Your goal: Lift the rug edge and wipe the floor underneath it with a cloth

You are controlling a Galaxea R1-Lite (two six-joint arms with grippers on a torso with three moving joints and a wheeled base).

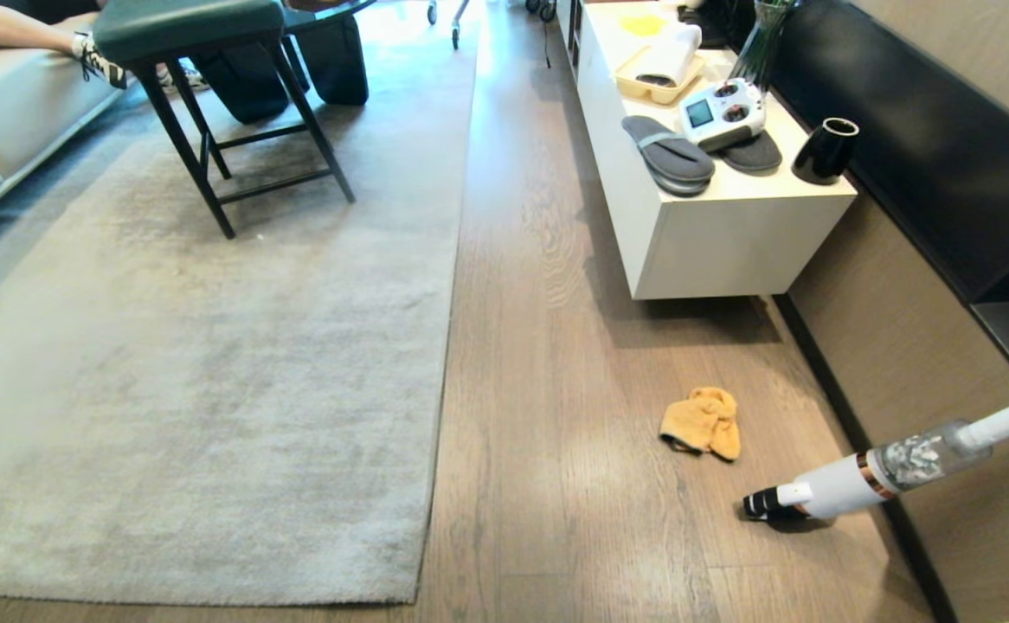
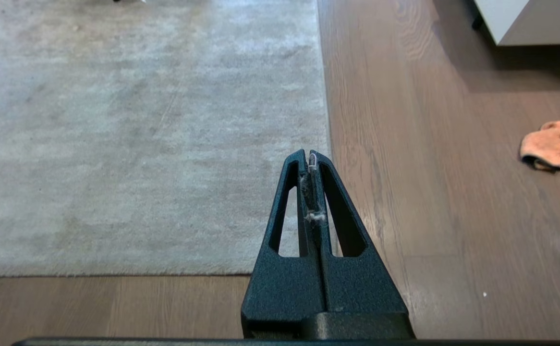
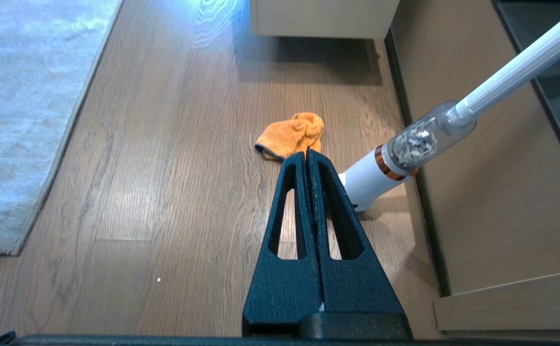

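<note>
Nothing started: both grippers, left (image 2: 311, 158) and right (image 3: 307, 156), clenched empty. Crumpled orange microfibre cloth (image 1: 702, 422) on oak-look floor (image 1: 556, 484); grey short-pile rug edge (image 1: 444, 389) flat. Next: grab cloth.

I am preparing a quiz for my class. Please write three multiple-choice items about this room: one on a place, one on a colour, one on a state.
1. Where does the cloth lie?
A. on the rug
B. on the bare wood floor, between the rug and the wall
C. on the white cabinet

2. What colour is the cup on the white cabinet?
A. black
B. red
C. yellow

3. How does the rug edge lie?
A. folded back
B. flat on the floor
C. rolled up

Key: 1 B, the orange cloth rests on planks near the stick vacuum. 2 A, it is glossy black beside the grey slippers. 3 B, the border runs straight and no backing shows.
</note>
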